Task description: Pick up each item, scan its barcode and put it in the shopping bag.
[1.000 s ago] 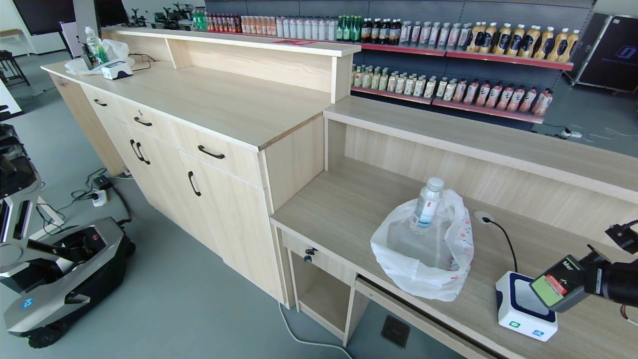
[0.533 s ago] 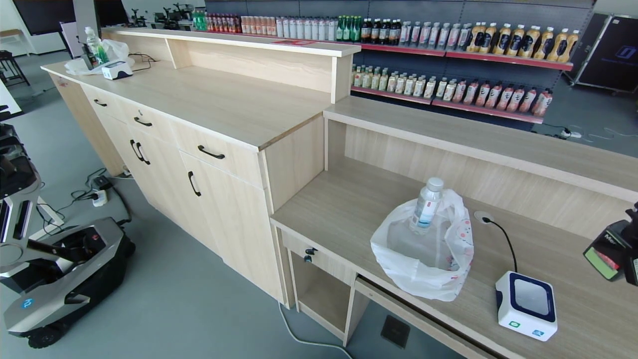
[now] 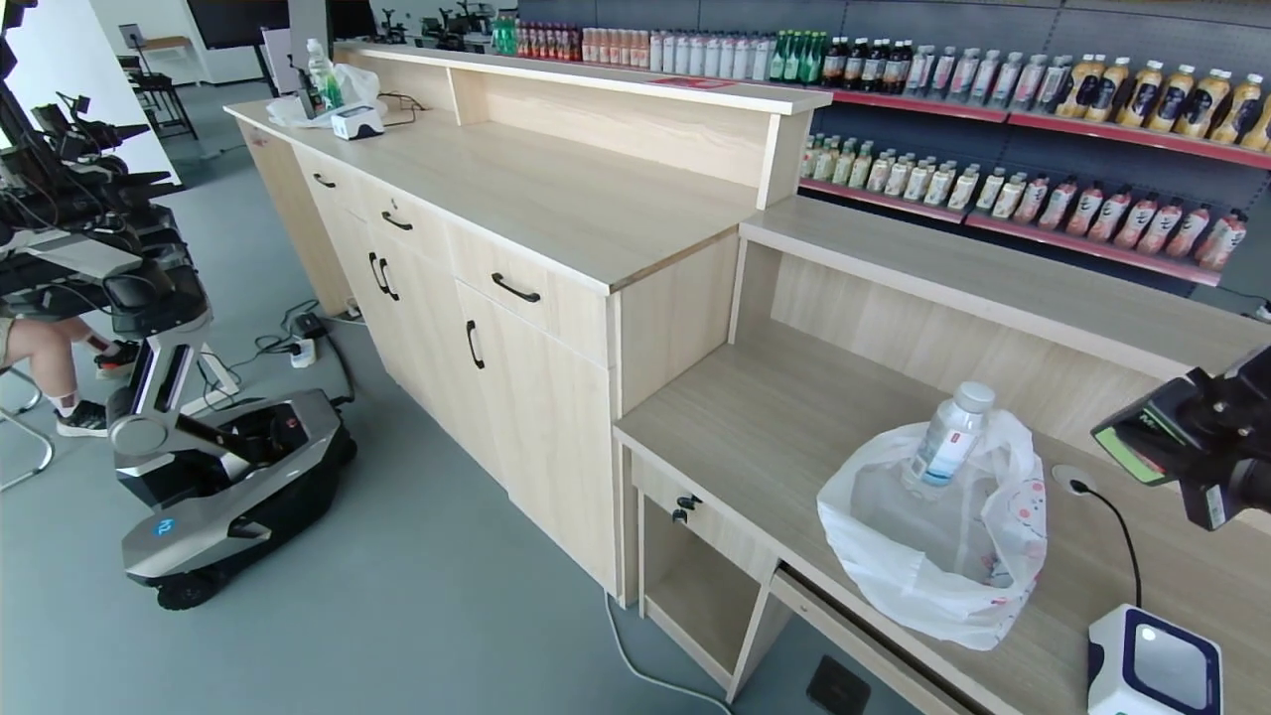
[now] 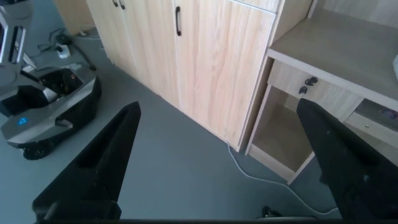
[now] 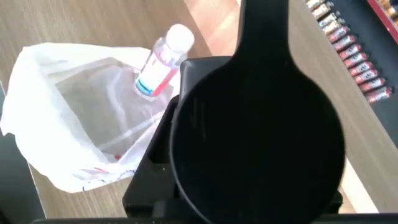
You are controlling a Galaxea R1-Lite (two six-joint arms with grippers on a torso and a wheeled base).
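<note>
A: To the right of the shopping bag (image 3: 933, 556), what is held?

B: A dark box (image 3: 1132, 442) with a green face is clamped in the right gripper (image 3: 1197, 437). It is raised above the counter (image 3: 794, 417), near the bag but not touching it.

A: How is the box laid relative to the bag?

B: Its long axis is pointed roughly from the fingers toward the bag, so the free end is the part nearest the bag's mouth. The mouth is seen open and turned upward. A bottle (image 3: 948, 442) is stood inside, leaned at the far side of the bag.

A: And the scanner?

B: The scanner (image 3: 1157, 660) is set on the counter to the right of the bag, nearer the front edge and lower than the box. Whether the barcode has been read cannot be told.

A: Which arm is better placed?

B: The right one, it is judged, since the box is held by it close to the bag. The left gripper (image 4: 217, 109) is hung with its fingers spread and nothing between them. It is placed over the grey floor (image 4: 186, 155), well to the left of the bag.

A: What is called for by the drop?

B: A leftward carry is judged to be needed, until the box is over the open part of the mouth in front of the bottle, so that the bottle is not struck.
</note>
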